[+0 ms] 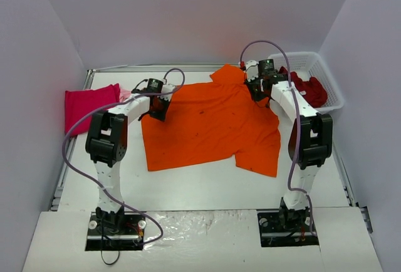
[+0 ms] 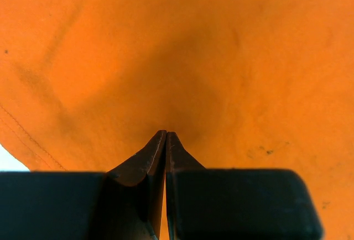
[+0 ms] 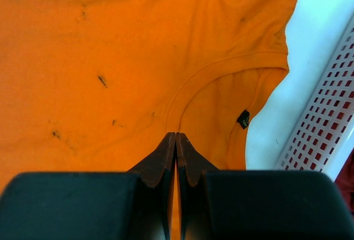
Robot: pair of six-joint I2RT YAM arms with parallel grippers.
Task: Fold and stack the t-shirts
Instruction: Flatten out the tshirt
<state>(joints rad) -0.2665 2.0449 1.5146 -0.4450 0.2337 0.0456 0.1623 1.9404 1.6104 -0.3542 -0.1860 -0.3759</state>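
Note:
The bright orange t-shirt (image 1: 207, 128) lies spread out in the middle of the table. My left gripper (image 1: 160, 106) is at its left edge, and in the left wrist view the gripper (image 2: 166, 134) is shut with its tips over the orange cloth (image 2: 221, 57). My right gripper (image 1: 257, 90) is at the shirt's far right by the collar. In the right wrist view that gripper (image 3: 176, 135) is shut above the neckline seam of the orange cloth (image 3: 110, 57). A magenta-pink t-shirt (image 1: 88, 106) lies folded at the far left, with a pale pink t-shirt (image 1: 125, 93) peeking out beside it.
A white lattice basket (image 1: 326, 74) stands at the back right with dark red t-shirts (image 1: 310, 89) in it. Its wall (image 3: 326, 124) is close to the right of my right gripper. Grey walls close in the table on three sides.

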